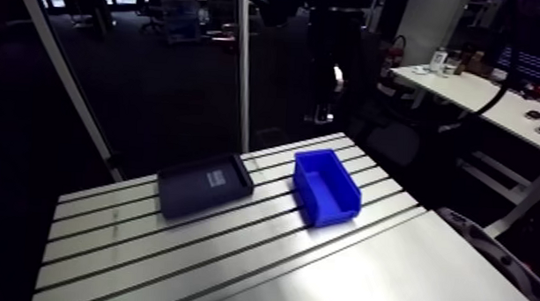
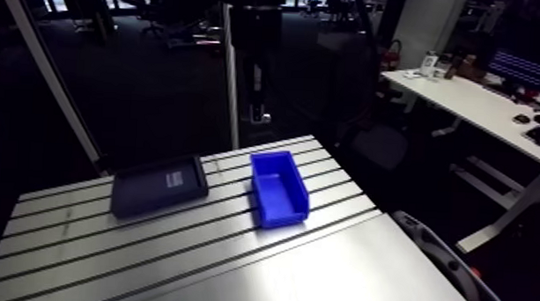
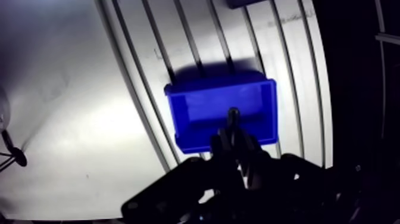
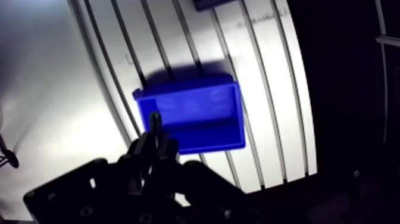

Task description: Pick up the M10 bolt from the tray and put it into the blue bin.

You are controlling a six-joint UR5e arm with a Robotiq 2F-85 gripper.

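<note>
Blue moulded plastic, open-topped: rectangular bin (image 3: 196, 142), set across the slots near the far right corner of the slotted aluminium worktop (image 1: 232, 265), mouth up, ready to receive. Directly beneath the black two-fingered gripper (image 3: 234, 136) in the wrist view, so presumably lined up for the release.

Fingers drawn almost together, pinched on the dark slender M10 bolt (image 3: 233, 116). One end clamped between them, the other poking ahead over the bin's floor. Seemingly a firm hold, though too dim at the contact to be certain. Carried end-on like that, likely so as to fall clear of the walls. Bolt therefore off the tray and in the air above the bin, well up from the rim, not yet inside.

Bin interior: bare blue floor, nothing lying in it.

Dark grey flat square tray (image 1: 187, 194) further along the far edge toward the other corner, apart from the bin with bare slots between. Only a pale rectangular patch on its floor, with no loose part to be made out.

Pick judged done, carry near its end. Left to do: lower a little, part the fingers, let go.
</note>
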